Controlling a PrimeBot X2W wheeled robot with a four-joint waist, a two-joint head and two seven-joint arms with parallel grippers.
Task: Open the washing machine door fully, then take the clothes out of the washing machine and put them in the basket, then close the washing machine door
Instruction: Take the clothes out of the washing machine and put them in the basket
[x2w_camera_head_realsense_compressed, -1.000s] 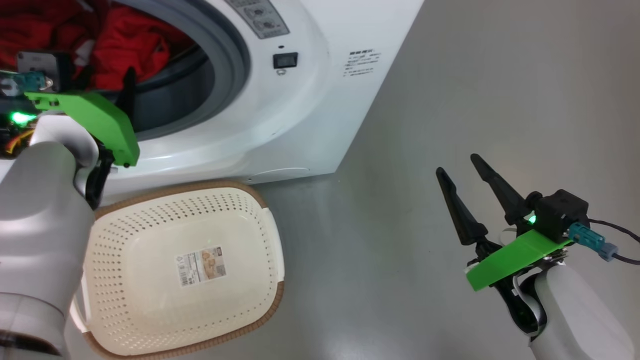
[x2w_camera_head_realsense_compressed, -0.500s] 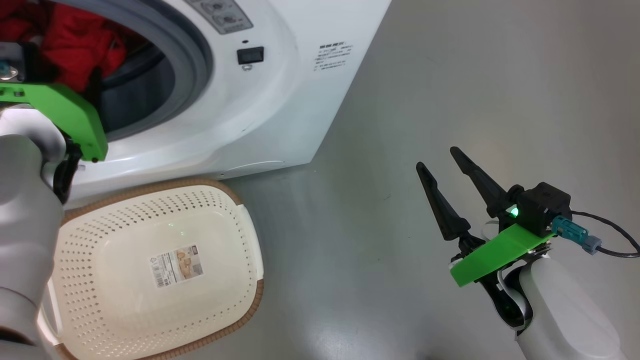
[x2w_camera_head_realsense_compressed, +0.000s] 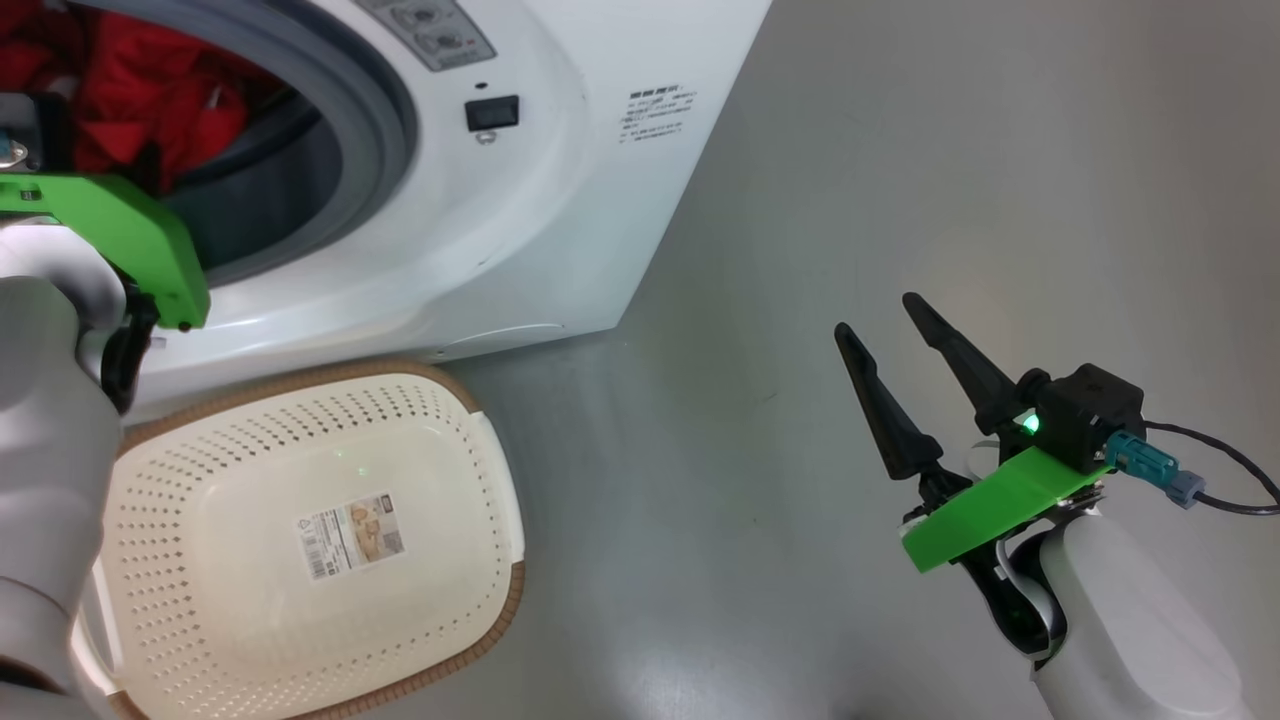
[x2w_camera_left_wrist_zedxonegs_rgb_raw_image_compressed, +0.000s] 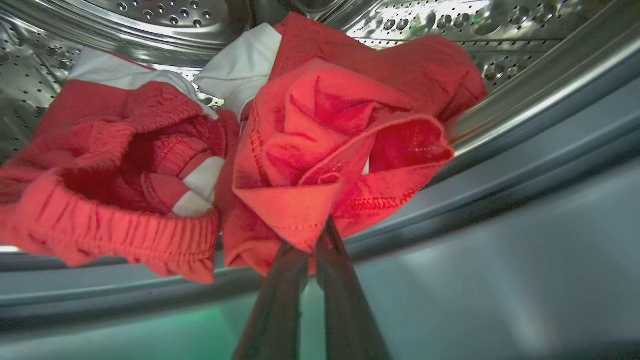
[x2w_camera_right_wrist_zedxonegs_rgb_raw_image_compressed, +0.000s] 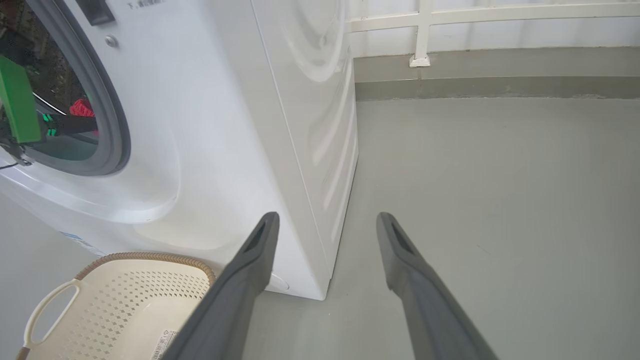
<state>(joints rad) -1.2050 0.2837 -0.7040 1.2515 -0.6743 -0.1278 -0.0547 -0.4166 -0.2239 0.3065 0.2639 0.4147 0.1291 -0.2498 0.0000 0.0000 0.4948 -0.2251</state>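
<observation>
Drum: We see the clothes (x2w_camera_left_wrist_zedxonegs_rgb_raw_image_compressed: 325, 150) lying in the steel drum (x2w_camera_left_wrist_zedxonegs_rgb_raw_image_compressed: 150, 20) of the washing machine (x2w_camera_head_realsense_compressed: 560, 200). They are a crumpled red heap with white bands, bunched at the front lip against the grey rubber ring (x2w_camera_head_realsense_compressed: 385, 130).

Basket: The basket (x2w_camera_head_realsense_compressed: 300, 385) stands on the grey floor (x2w_camera_head_realsense_compressed: 800, 200) just in front of the machine, below the drum opening. We see its smooth bottom bare, with a sticker (x2w_camera_head_realsense_compressed: 350, 535) near the middle.

Left arm: The pale left forearm (x2w_camera_head_realsense_compressed: 50, 450) rises along the left edge of the head view. Its wrist, with a green bracket (x2w_camera_head_realsense_compressed: 130, 240), sits at the mouth of the drum and reaches inward.

Left gripper: In the left wrist view we see the left gripper (x2w_camera_left_wrist_zedxonegs_rgb_raw_image_compressed: 320, 235) with its two dark fingers pressed together and a fold of the red fabric pinched between the tips.

Right arm: It sits low on the right over bare floor, well apart from the machine and the basket. Its fingers point up the head view, leaning left.

Right gripper: We see the right gripper (x2w_camera_head_realsense_compressed: 880, 320) with its fingers spread wide and only floor between them.
</observation>
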